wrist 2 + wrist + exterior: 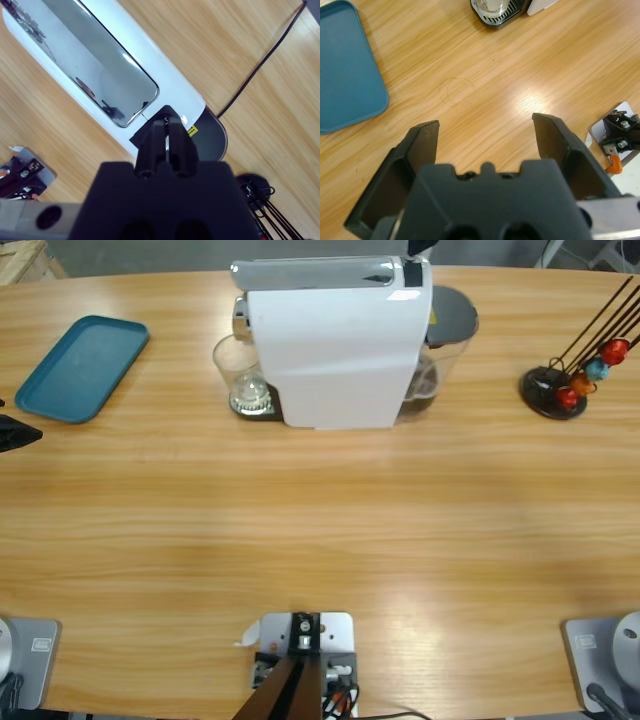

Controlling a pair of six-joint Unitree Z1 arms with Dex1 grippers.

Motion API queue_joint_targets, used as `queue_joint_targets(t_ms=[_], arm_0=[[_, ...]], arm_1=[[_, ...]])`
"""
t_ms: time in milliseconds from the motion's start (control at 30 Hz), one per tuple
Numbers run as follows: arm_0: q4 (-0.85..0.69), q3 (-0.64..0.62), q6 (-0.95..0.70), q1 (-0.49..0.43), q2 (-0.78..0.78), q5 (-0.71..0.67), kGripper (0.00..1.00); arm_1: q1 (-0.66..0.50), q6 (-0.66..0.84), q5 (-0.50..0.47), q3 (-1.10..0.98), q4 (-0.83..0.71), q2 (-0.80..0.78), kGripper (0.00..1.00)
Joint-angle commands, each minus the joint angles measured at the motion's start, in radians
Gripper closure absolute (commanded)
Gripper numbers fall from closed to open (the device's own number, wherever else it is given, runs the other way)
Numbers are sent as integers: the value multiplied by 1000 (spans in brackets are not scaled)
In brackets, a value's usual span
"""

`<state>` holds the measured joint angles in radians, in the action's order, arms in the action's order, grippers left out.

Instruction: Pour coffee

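Jaws of the right end effector (167,131) are pressed together, nothing between them, and they hang directly over the back end of the white coffee machine (335,350), just where its mirrored top lid (95,65) stops. In the high view that end effector (418,248) shows only as a black tip at the top edge, above the machine's rear. A dark round tank cover (212,135) lies just beyond the jaws, and a capsule stand (558,390) sits at the far right of the frame.

Left end effector (485,137) is spread wide and empty over bare desk (520,75), well apart from the machine. A clear glass (243,375) stands on the drip grate at the machine's front, in the upper middle of the left wrist view (492,7). A teal tray (345,70) lies at upper left.

No coffee shows; the glass looks empty, so brewing has probably not begun.

The machine's long axis runs left-right in the high view, glass end toward the left. The right arm is the nearer one, already above the lid, and looks best placed to press down on it.
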<state>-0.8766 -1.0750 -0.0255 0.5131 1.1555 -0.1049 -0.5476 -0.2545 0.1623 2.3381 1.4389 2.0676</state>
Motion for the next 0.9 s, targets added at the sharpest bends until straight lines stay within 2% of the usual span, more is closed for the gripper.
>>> queue_joint_targets(t_ms=[33, 367, 467, 567, 633, 767, 800, 900], arm_0=[[-4, 21, 10, -10, 32, 14, 188], [-4, 21, 10, -10, 32, 14, 188], [-4, 21, 10, -10, 32, 14, 188], [-4, 20, 10, -10, 37, 14, 188], [-4, 20, 10, -10, 38, 14, 188], [-4, 19, 10, -10, 36, 13, 188], [-5, 18, 10, -10, 36, 12, 188], [-5, 14, 10, -10, 39, 10, 188]], arm_1=[[13, -15, -12, -15, 6, 63, 1000], [15, -16, -28, -11, 6, 58, 1000], [19, -11, -69, 23, 6, 18, 1000], [35, -2, -71, 34, 8, -34, 995], [40, 11, -65, 28, 8, -72, 456], [41, 12, -39, -83, 7, -149, 243], [41, 12, -36, -123, 5, -171, 216], [41, 11, -3, -299, -65, -265, 216]])
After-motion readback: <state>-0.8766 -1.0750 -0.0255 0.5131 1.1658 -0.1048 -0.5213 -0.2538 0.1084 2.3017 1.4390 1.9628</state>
